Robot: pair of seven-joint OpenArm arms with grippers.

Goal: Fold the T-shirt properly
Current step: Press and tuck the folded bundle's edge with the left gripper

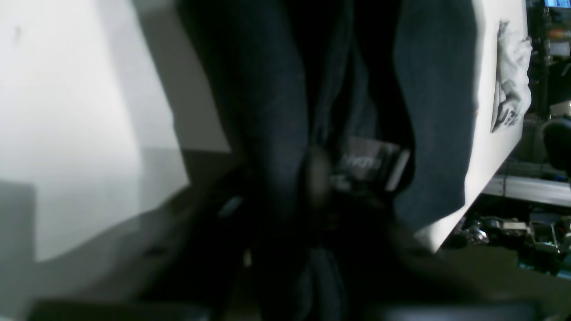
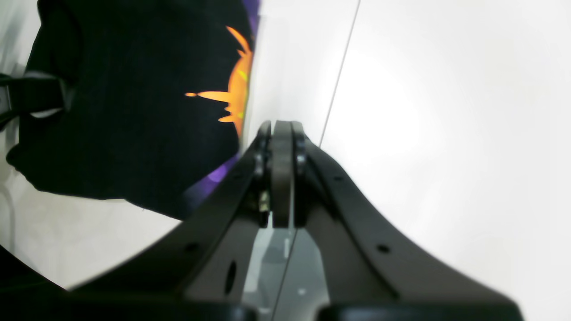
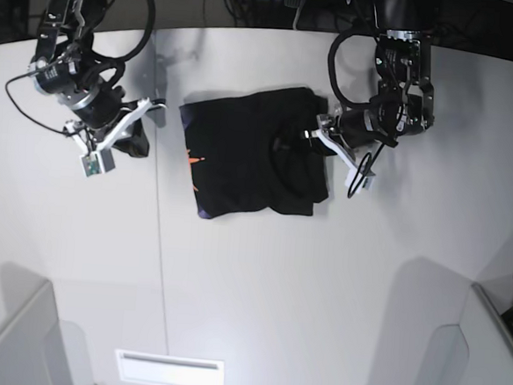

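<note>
The black T-shirt (image 3: 250, 152) lies partly folded in the middle of the white table (image 3: 321, 276); a small orange print (image 3: 192, 159) shows near its left edge. My left gripper (image 3: 311, 136) is at the shirt's right edge. In the left wrist view, dark cloth (image 1: 267, 111) bunches and converges between its blurred fingers (image 1: 317, 176), and it is closing on the T-shirt. My right gripper (image 3: 137, 142) hovers left of the shirt, apart from it. Its fingers (image 2: 282, 133) are pressed together with nothing between them. The shirt (image 2: 125, 125) and its orange print (image 2: 238, 84) show beyond them.
A thin seam (image 3: 158, 238) runs front to back across the table, left of the shirt. A white slot plate (image 3: 169, 371) sits near the front edge. Grey panels stand at the front corners (image 3: 17, 343). A crumpled white cloth (image 1: 513, 76) lies near the table edge.
</note>
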